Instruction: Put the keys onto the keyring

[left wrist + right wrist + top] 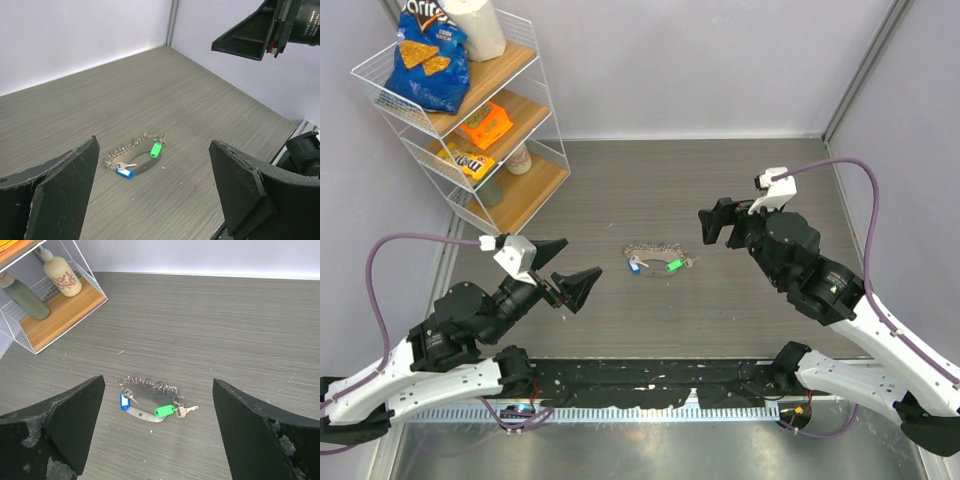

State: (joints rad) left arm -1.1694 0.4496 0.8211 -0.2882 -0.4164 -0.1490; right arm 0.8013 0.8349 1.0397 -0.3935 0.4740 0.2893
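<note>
The keyring point(655, 246), a floppy silver chain loop, lies mid-table. A blue-tagged key point(634, 266) rests at its left end and a green-tagged key point(673, 265) at its right end, both touching the chain; whether they are threaded on I cannot tell. My left gripper point(570, 268) hovers open to their left and my right gripper point(718, 224) open to their right, both clear of them. In the left wrist view the chain point(125, 148), blue tag point(125, 172) and green tag point(156, 149) lie ahead between my fingers point(70, 180). The right wrist view shows the chain point(150, 385), blue tag point(124, 401) and green tag point(164, 411).
A flat metal strip point(142, 415) lies between the two tags. A white wire shelf point(545, 120) with a chip bag point(428, 60), snacks and bottles point(61, 276) stands at the back left. Grey walls close in the table on the left, back and right.
</note>
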